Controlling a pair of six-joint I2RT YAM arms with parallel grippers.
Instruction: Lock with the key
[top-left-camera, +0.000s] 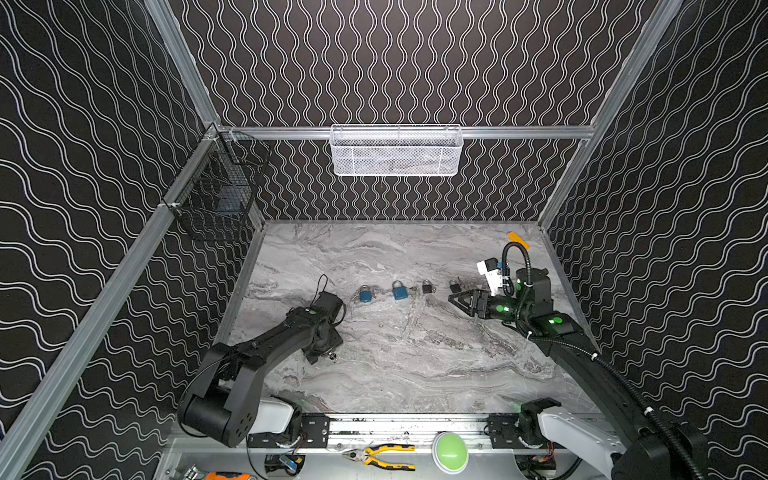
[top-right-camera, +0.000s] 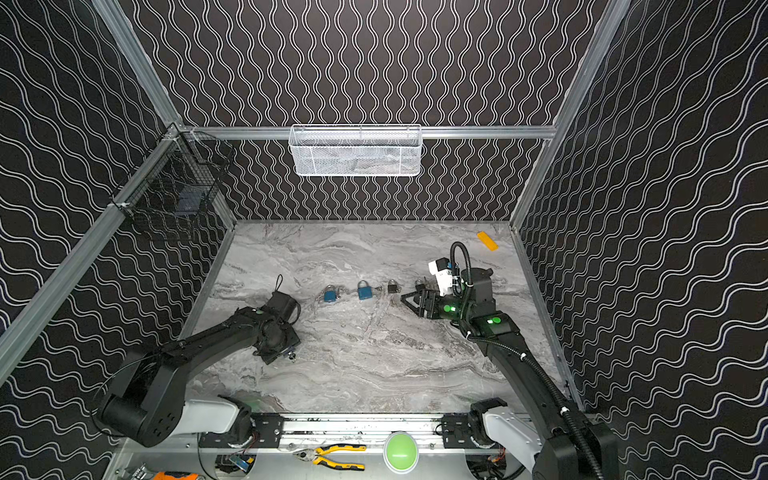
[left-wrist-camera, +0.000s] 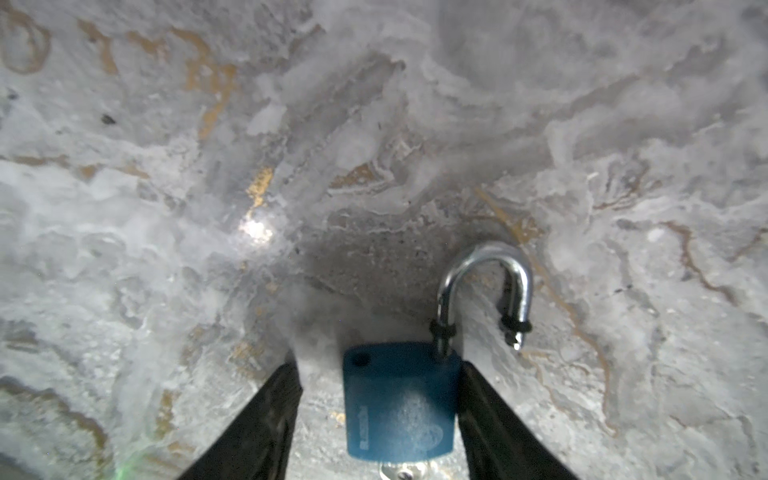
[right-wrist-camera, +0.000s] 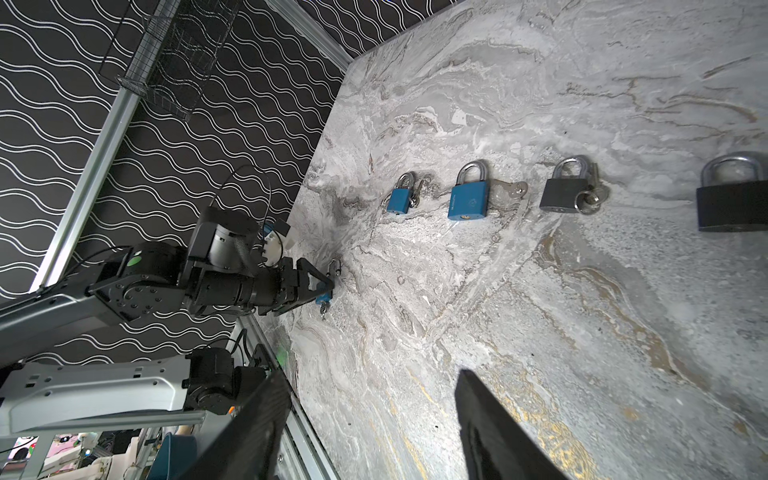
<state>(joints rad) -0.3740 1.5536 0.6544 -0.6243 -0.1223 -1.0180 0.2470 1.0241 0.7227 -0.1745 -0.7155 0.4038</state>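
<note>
blue padlock (left-wrist-camera: 399, 403) lying front-left on surface (top-left-camera: 415, 374), shackle (left-wrist-camera: 486, 257) open, key (left-wrist-camera: 399, 471) in base, bare room around | left end effector (left-wrist-camera: 378, 365) released, straddling it, one finger (left-wrist-camera: 490, 415) touching | right end effector (right-wrist-camera: 370, 376) released, hovering mid-right

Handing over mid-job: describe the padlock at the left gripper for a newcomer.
On the marble table, four padlocks lie in a row. Nearer the front, within the left gripper, lies a blue padlock, the only one with its shackle open.

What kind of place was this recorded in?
Probably a lab robot cell: wave-patterned walls on metal framing, two arms on a front rail, padlocks lined up on a marble-look table.
</note>
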